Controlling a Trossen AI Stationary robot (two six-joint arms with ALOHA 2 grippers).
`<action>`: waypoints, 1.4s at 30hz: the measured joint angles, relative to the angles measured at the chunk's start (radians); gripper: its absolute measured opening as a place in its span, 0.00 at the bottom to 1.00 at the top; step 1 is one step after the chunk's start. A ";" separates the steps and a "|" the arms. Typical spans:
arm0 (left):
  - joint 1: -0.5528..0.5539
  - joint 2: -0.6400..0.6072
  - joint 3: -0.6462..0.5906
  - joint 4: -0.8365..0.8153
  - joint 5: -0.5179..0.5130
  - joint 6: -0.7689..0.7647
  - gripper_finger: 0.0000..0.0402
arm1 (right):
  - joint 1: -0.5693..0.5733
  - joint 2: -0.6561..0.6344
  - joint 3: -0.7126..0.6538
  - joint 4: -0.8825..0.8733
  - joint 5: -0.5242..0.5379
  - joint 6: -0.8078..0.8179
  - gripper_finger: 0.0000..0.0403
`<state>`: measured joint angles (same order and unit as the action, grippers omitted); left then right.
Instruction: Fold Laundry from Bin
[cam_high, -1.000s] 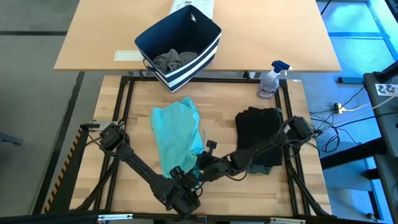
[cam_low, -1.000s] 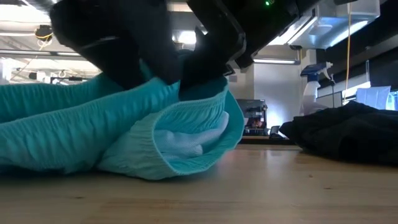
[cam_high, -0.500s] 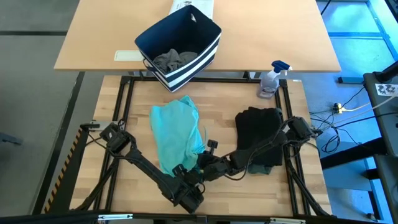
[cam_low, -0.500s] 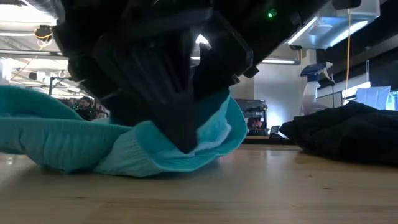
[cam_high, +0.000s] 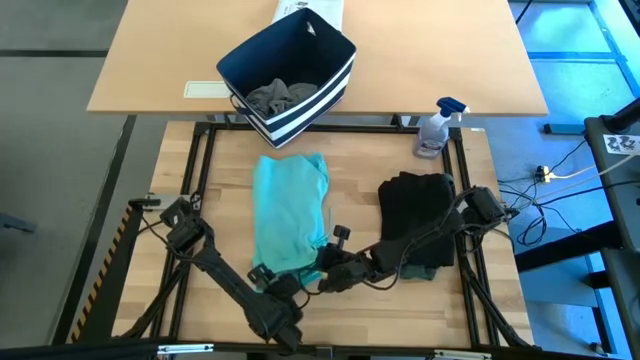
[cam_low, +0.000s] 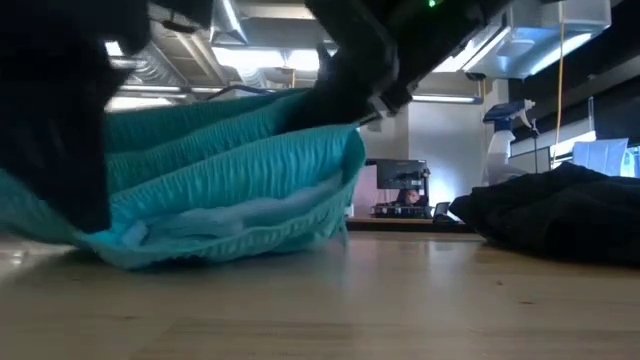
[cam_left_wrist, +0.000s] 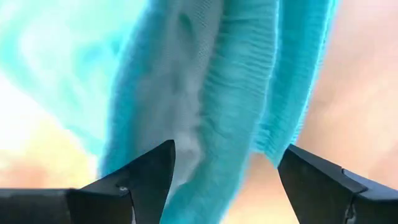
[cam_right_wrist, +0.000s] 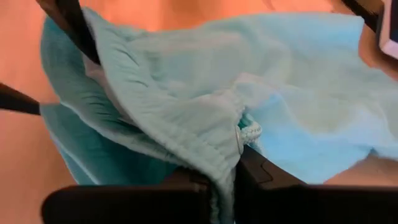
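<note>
Now the soft teal cloth garment lies mid-worktop. At its 6 o'clock edge, the right gripper pinches its waistband; the left gripper has open jaws around it.

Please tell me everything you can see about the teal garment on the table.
The teal garment is soft, ribbed-looking cloth with a gathered waistband and a drawstring. It lies lengthwise on the wooden table, near end lifted. The right gripper pinches its waistband; the left gripper is open around the cloth edge.

One teal garment, one black garment, one grey garment, one bin, one spray bottle, two arms
</note>
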<state>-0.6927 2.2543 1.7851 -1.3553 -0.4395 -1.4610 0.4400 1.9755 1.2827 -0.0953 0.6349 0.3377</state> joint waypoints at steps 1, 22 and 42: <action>-0.002 -0.001 0.001 0.006 0.001 -0.008 0.68 | 0.001 0.000 -0.001 0.000 0.000 0.000 0.08; -0.030 -0.005 -0.039 -0.198 0.105 -0.134 0.68 | -0.001 0.001 -0.004 -0.027 -0.018 0.072 0.08; -0.073 -0.006 0.064 -0.081 -0.037 -0.123 0.68 | 0.005 -0.019 -0.005 -0.010 -0.015 0.078 0.08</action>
<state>-0.7657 2.2482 1.8488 -1.4365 -0.4763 -1.5841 0.4453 1.9568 1.2774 -0.1058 0.6197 0.4156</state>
